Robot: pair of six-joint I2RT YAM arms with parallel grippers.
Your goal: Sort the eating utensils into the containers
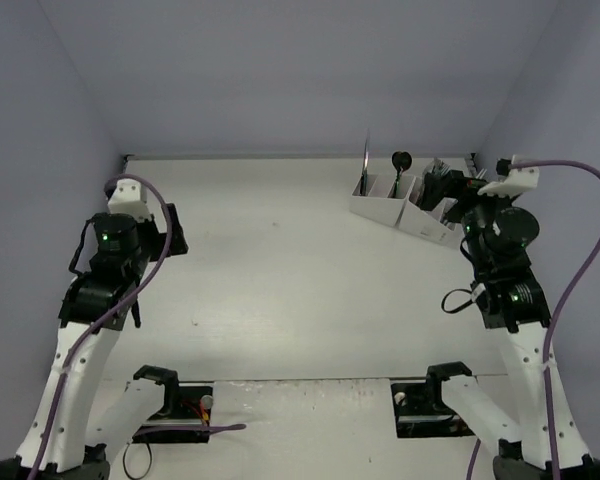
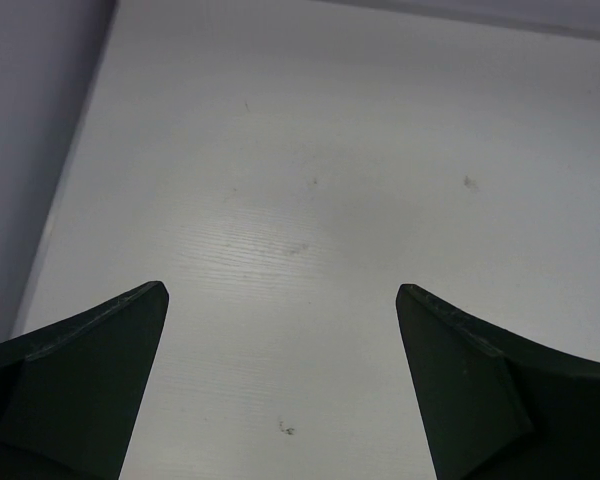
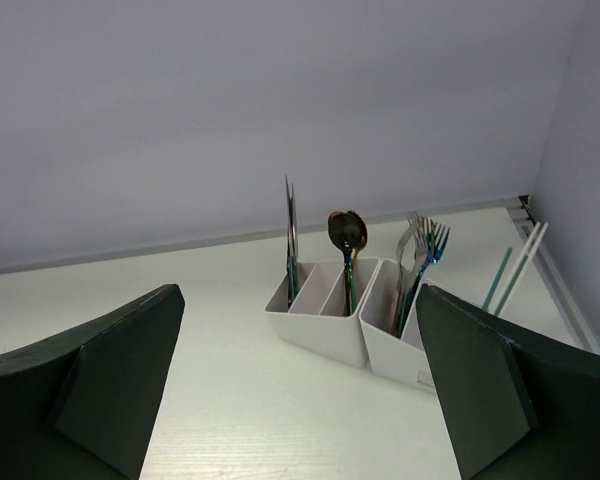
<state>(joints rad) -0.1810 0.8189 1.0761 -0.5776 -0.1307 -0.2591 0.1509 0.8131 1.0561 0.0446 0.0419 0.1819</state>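
Watching remotely, I see my right pincer (image 3: 298, 292) spread, empty, near the containers (image 3: 325, 335); eating utensils (image 3: 347, 238) stand upright inside, heads up. My left pincer (image 2: 282, 287) gapes, well apart from them.

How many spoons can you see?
2. The spoons stand bowl-up in the containers' second compartment from the left, between the knives and forks. Others may be hidden.
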